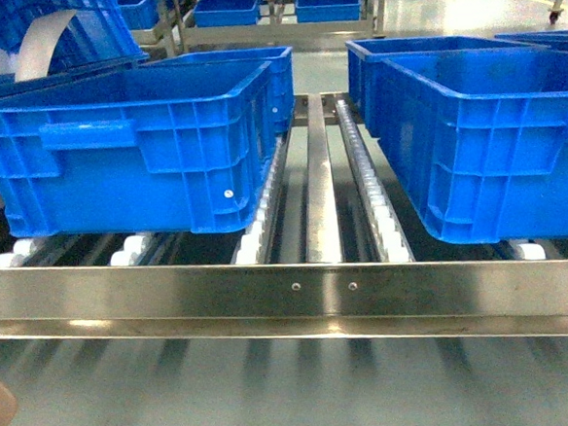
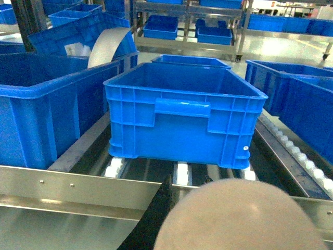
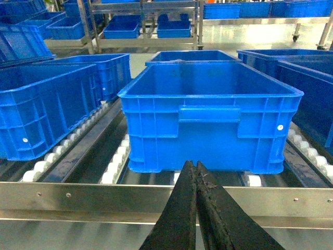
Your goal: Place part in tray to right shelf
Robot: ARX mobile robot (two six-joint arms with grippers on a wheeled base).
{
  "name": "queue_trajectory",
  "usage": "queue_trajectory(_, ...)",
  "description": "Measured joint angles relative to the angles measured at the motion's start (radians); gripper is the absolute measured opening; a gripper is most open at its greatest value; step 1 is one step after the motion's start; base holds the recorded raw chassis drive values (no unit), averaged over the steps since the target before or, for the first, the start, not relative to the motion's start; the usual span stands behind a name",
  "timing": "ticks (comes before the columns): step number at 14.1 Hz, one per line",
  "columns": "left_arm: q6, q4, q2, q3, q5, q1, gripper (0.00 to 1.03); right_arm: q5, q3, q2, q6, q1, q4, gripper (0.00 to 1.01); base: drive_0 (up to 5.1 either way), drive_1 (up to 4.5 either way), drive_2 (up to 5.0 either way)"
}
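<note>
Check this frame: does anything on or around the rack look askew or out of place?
One thing: behind the left-hand lane, a blue crate leans at a tilt, with a curled pale sheet rising by it. The front crates sit square on the right shelf.

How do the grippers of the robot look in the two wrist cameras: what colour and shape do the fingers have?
In the right wrist view the right gripper has two long black fingers, tapering to narrow tips, with a rough, worn surface. In the left wrist view only one dark finger of the left gripper shows, thin and black, beside a blurred cream part. No cables or markings are visible.
</note>
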Motion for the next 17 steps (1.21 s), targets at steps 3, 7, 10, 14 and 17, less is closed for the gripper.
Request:
queue_trajectory(3,0.0,-0.024,-0.071,-0.049,0.0,0.0,0.12,0.0,-0.037,-0.062,0.0,0.0,-0.034,0.02,0.0,0.0,0.0)
queue_trajectory(7,0.0,-0.069,-0.154,-0.085,0.0,0.0,0.12,0.001,-0.071,-0.135,0.0,0.0,-0.054,0.02,0.0,0.0,0.0)
queue_trajectory(10,0.0,-0.068,-0.206,-0.115,0.0,0.0,0.12,-0.002,-0.083,-0.279,0.0,0.0,-0.24,0.02,0.0,0.0,0.0)
queue_trajectory(14,0.002,-0.25,-0.397,-0.118,-0.002,0.0,0.12,0.002,-0.083,-0.334,0.0,0.0,-0.248,0.02,0.0,0.0,0.0)
queue_trajectory(17,0.001,-0.263,-0.397,-0.119,0.0,0.0,0.12,0.002,-0.083,-0.334,0.0,0.0,-0.248,0.02,0.0,0.0,0.0)
